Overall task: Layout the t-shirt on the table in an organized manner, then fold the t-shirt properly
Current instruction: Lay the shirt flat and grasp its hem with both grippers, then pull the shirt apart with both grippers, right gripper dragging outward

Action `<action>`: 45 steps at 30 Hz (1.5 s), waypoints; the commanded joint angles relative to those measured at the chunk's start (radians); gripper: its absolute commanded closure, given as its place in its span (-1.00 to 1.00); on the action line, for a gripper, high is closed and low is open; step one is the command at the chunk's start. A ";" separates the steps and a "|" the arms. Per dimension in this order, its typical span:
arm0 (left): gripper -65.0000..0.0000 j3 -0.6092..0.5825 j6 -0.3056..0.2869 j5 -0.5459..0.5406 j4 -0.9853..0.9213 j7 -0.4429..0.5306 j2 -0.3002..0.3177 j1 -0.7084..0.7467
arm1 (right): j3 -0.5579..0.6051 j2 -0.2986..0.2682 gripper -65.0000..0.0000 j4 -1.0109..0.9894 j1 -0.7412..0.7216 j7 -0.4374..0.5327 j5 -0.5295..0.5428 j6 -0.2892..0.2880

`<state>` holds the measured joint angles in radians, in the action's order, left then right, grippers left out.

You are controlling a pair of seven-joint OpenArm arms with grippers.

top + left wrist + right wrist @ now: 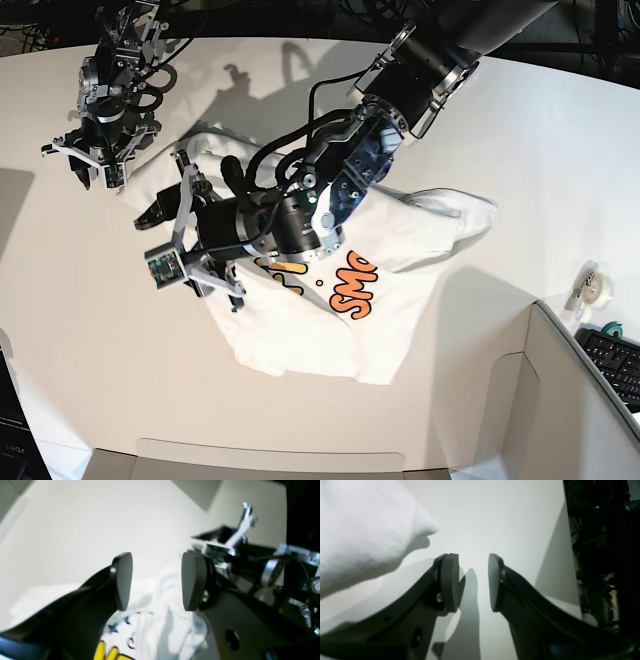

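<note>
The white t-shirt [410, 240] lies rumpled mid-table [520, 130], with orange and yellow letters showing. My left gripper [178, 238] hangs over the shirt's left part. In the left wrist view it [157, 580] is open, and nothing is between the pads. Below them are the cloth [165, 600], blue stars and yellow print. My right gripper [92, 170] stands at the far left, just beyond the shirt's upper-left edge. Seen from the right wrist it [473, 580] is open over bare table [495, 517], with a white fold of the shirt [365, 530] to the upper left.
A tape roll [592, 285] and a keyboard [615, 362] sit at the right edge, beside a grey box [565, 410]. A grey tray [270, 460] lies at the near edge. Dark clutter [602, 555] lies past the table's side.
</note>
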<state>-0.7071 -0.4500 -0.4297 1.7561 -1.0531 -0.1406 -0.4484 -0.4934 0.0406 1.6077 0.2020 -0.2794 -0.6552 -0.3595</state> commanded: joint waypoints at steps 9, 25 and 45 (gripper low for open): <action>0.35 0.188 0.000 -0.010 0.179 -0.039 0.135 -0.020 | -0.113 -0.003 0.37 0.234 -0.005 -0.088 -0.019 -0.032; 0.75 0.453 0.000 -0.010 0.176 -0.028 0.396 0.241 | 0.441 0.066 0.85 0.343 -0.042 -0.197 -0.021 -0.032; 0.60 0.490 0.000 -0.010 0.176 -0.028 0.433 0.397 | 0.493 0.052 0.19 0.095 -0.217 -0.315 0.120 -0.034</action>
<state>-0.2214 -0.4500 -0.4305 1.9148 -1.0988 0.2878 -0.0357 -0.0006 0.0925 1.6848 0.0055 -0.6167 -0.5385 -0.4015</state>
